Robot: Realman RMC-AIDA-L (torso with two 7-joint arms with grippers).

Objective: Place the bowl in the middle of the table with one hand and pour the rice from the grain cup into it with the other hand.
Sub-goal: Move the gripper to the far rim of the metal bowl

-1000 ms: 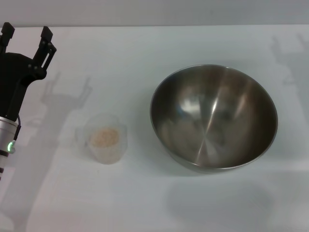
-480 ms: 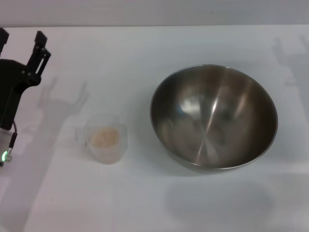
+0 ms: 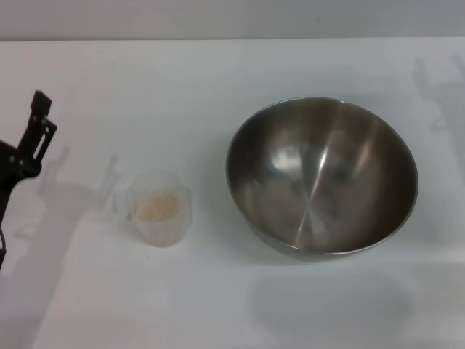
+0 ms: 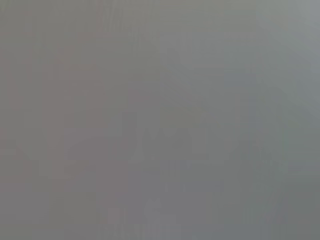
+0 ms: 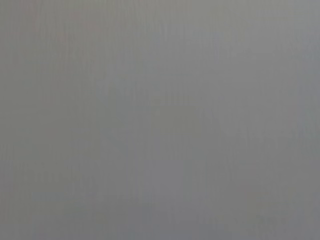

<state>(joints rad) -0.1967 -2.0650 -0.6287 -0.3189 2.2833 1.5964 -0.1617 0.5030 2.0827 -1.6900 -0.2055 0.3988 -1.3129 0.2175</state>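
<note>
- Head view: leftward and downward goes the left gripper (image 3: 29,138). A second ago both black fingers stood tall at about 10 o'clock; now only one finger shows, at 9 o'clock on the very edge of the picture, the rest of the hand cut off.
- Head view: with that single finger showing, I cannot tell whether the hand is spread or pressed together. It holds nothing and sits well apart from everything.
- Head view: the grain cup (image 3: 158,209) has not budged. It stands upright at roughly 8 o'clock, its little heap of rice (image 3: 158,206) inside, nothing poured.
- Head view: the bowl (image 3: 322,177) is also where it was, at about 3 o'clock, right of centre, shiny inside and empty. It is near the cup but not touching it.
- Head view: the table (image 3: 218,73) lies bare around them. The right gripper is nowhere in sight.
- Head view: my read is that the left arm is pulling away from the cup, so neither step has begun; the bowl needs shifting to the middle before any pour.
- Left wrist view: flat grey, nothing to make out.
- Right wrist view: the same flat grey, no fingers, no cup, no bowl.
</note>
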